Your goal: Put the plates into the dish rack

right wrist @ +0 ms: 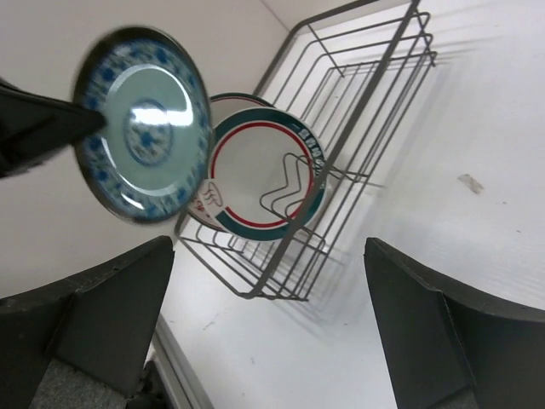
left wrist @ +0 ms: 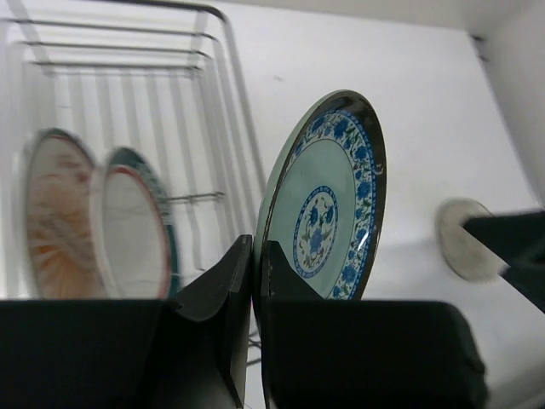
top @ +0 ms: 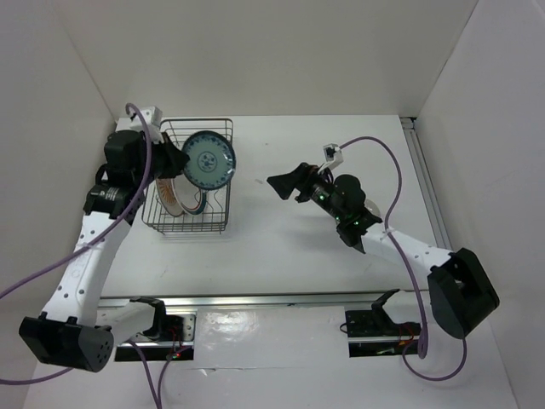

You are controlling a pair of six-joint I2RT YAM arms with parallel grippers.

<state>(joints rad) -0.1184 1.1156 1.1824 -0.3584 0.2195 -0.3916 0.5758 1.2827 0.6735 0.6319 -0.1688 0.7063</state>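
Our left fingers (left wrist: 223, 281) pinch the blue-green plate (left wrist: 328, 204) by its rim, holding it over the right side of the dish rack (top: 219, 124), where two other plates (right wrist: 264, 183) stand on edge. Our right fingers (right wrist: 111, 298) are spread wide and empty above the tabletop (top: 281, 247). Near them lies what seems to be the small grey plate (left wrist: 460, 239), though it is blurred.

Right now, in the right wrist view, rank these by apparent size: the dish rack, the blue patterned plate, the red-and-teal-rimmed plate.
1. dish rack
2. blue patterned plate
3. red-and-teal-rimmed plate
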